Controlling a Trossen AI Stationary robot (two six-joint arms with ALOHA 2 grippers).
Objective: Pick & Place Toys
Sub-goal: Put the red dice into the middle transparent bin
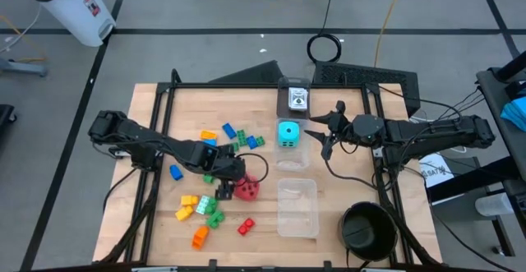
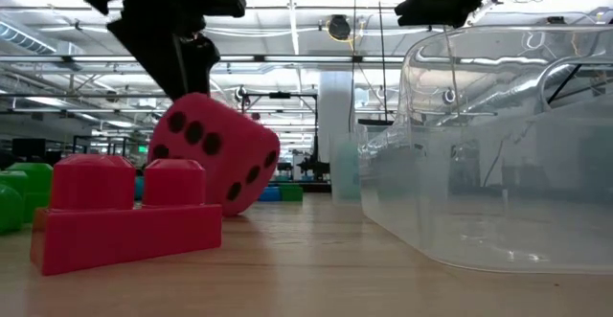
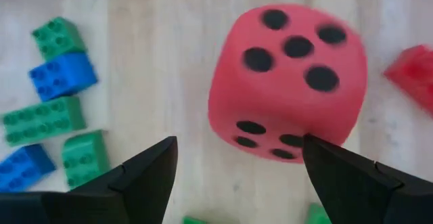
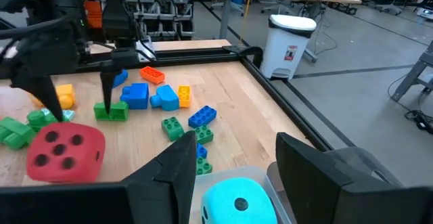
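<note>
Red die (image 3: pixel 287 82) rests tilted on the table (image 1: pixel 156 223), just beside a red brick (image 2: pixel 124 223). My left gripper (image 3: pixel 237 176) hangs spread above it, holding nothing; I should centre both fingers astride opposite faces before pinching. My right gripper (image 4: pixel 237 166) waits, fingers parted, to the right of the cyan die (image 1: pixel 288 132).

Bright overhead lighting; red die (image 3: pixel 287 82) slightly blurred close-up.

red die (image 3: pixel 287 82) with black pips, cyan die (image 1: pixel 288 132), green bricks (image 3: pixel 44 119)
</note>
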